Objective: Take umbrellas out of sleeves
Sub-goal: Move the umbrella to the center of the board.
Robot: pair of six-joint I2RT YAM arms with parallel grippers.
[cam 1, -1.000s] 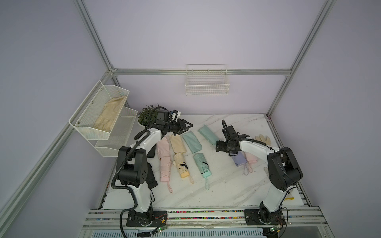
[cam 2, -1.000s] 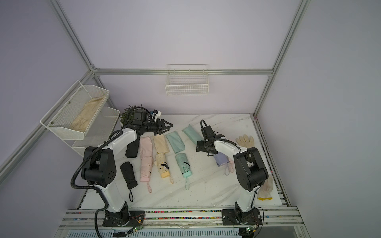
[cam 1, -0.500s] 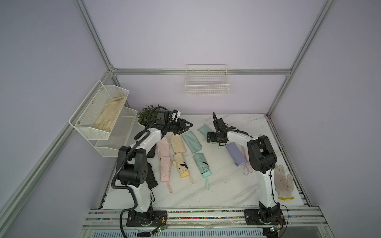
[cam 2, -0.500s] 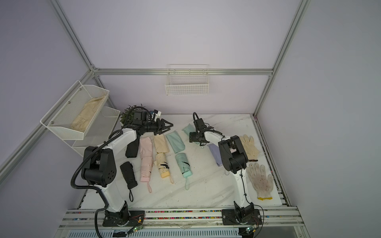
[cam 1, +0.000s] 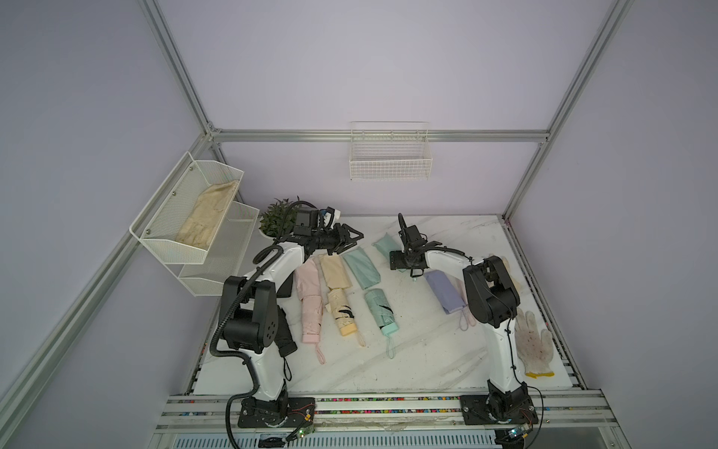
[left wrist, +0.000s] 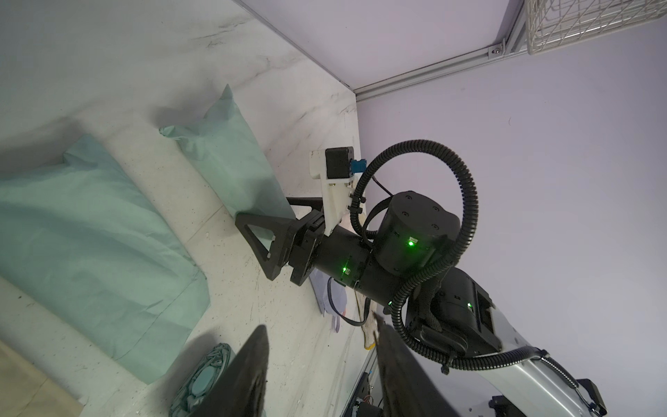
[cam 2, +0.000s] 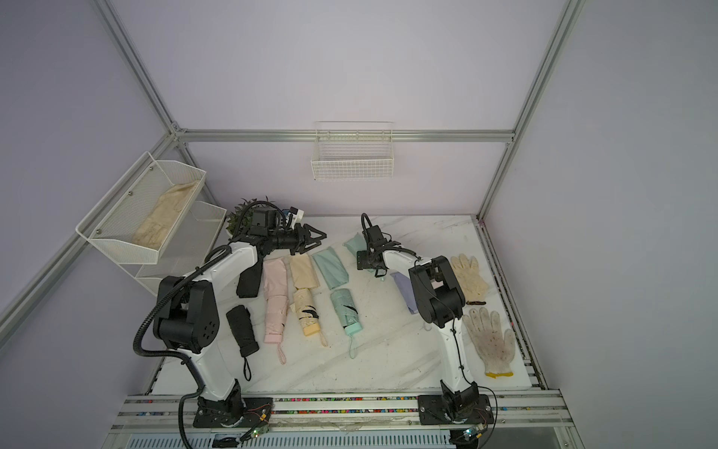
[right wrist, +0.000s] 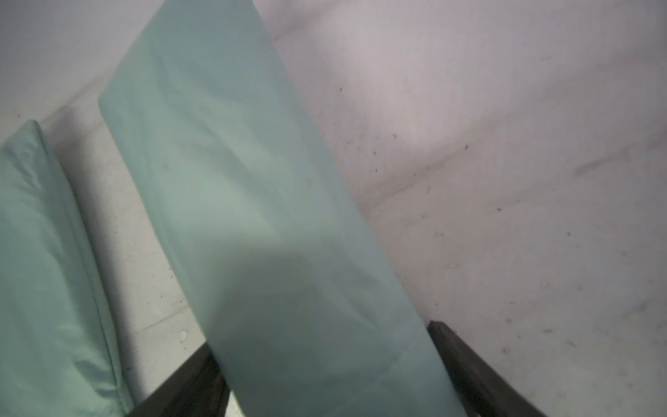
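Near tabletop (cam 1: 447, 350) back edge: right gripper (right wrist: 321, 335) jaws wide, straddling end of mint green sleeve (right wrist: 252, 180), fabric flat between them. Left gripper (cam 1: 354, 240) raised, jaws half apart, empty.

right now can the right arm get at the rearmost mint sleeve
Probably yes: the right gripper is at the rearmost mint sleeve, its jaws apart either side of the sleeve's end, nothing lying over it.

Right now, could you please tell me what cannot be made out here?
Far mint green fabric sleeve: contents; opaque fabric, blurred right wrist view.
Lilac fabric sleeve: partly behind the right arm, both top views.
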